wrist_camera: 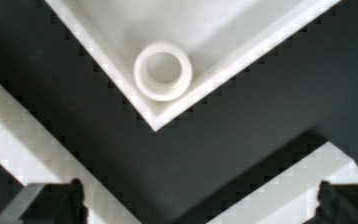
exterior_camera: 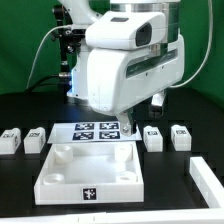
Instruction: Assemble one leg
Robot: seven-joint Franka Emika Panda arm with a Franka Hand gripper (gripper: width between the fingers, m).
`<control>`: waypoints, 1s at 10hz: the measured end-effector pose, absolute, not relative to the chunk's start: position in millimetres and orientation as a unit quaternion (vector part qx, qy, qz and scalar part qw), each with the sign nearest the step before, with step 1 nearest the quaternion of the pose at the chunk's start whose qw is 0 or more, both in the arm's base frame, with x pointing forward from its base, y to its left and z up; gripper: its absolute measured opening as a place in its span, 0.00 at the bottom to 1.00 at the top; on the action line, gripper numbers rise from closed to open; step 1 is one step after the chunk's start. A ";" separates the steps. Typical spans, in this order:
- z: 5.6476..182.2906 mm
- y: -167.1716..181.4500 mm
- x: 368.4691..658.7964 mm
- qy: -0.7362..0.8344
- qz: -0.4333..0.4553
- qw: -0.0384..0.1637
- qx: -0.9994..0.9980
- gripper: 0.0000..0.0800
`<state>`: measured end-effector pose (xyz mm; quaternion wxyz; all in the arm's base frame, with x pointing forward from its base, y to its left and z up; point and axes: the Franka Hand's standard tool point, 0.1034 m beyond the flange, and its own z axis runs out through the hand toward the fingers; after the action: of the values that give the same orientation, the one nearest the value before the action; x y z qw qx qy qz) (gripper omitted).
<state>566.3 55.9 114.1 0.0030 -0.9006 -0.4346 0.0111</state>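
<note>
Four small white legs with marker tags lie on the black table. Two are at the exterior view's left (exterior_camera: pixel 10 140) (exterior_camera: pixel 35 138) and two at its right (exterior_camera: pixel 153 138) (exterior_camera: pixel 180 136). The large white panel (exterior_camera: pixel 60 178) lies in front, with round corner sockets. My gripper (exterior_camera: pixel 156 104) hangs above the panel's near right corner, well in front of the right legs. In the wrist view the gripper (wrist_camera: pixel 194 200) is open and empty. Its dark fingers (wrist_camera: pixel 44 200) stand wide apart above the black table. One panel corner with a round socket (wrist_camera: pixel 163 72) lies ahead of them. No leg shows in the wrist view.
The marker board (exterior_camera: pixel 97 130) lies just behind the panel. A white block (exterior_camera: pixel 210 182) sits at the exterior view's front right edge. Blurred white bars (wrist_camera: pixel 247 190) cross the wrist view near the fingers; I cannot tell what they are.
</note>
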 end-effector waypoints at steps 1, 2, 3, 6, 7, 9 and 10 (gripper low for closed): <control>114.0 55.9 566.3 -0.435 0.011 0.003 -0.901 0.81; 114.0 55.9 566.3 -0.435 0.011 0.003 -0.901 0.81; 114.0 55.9 566.3 -0.435 0.011 0.003 -0.901 0.81; 114.0 55.8 566.3 -0.440 0.011 0.003 -0.898 0.81; 113.9 55.8 566.3 -0.452 0.011 0.003 -0.892 0.81; 106.4 60.9 544.0 -0.494 0.000 -0.001 -0.869 0.81; 102.8 58.4 516.9 -0.554 0.008 0.001 -0.832 0.81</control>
<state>516.9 58.4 102.8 0.0015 -0.8322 -0.5544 0.0081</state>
